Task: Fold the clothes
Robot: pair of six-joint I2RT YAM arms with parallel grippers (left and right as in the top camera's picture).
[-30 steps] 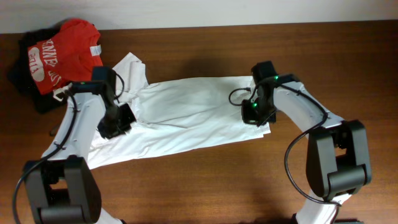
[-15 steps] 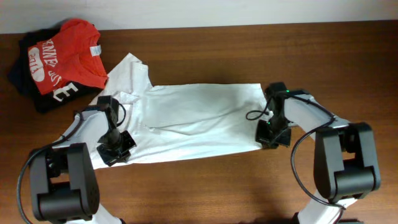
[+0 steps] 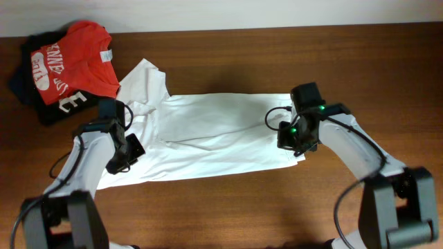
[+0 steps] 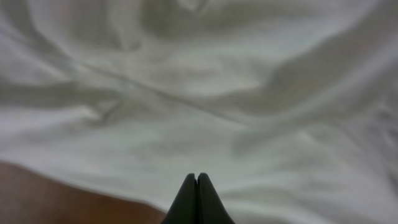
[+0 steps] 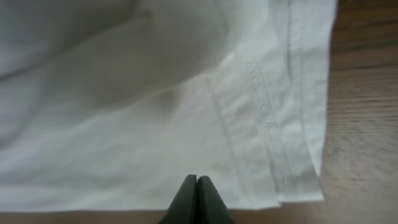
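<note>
left gripper [image 4: 197,177] and right gripper [image 5: 197,178] moved slightly toward the near edge of the white t-shirt [image 3: 214,138].

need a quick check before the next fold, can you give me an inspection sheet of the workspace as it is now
surface: brown wooden table, no spills seen
job's things: white T-shirt spread across the middle, wrinkled, one sleeve sticking out at the back left
clutter: red shirt with white lettering lying on dark folded garments at the back left corner
grippers: left gripper over the shirt's left end, jaws shut, no cloth seen between them; right gripper over the hemmed right end, jaws shut likewise
cables: black cable loop at the right wrist, above the shirt
surroundings: pale wall along the table's far edge
</note>
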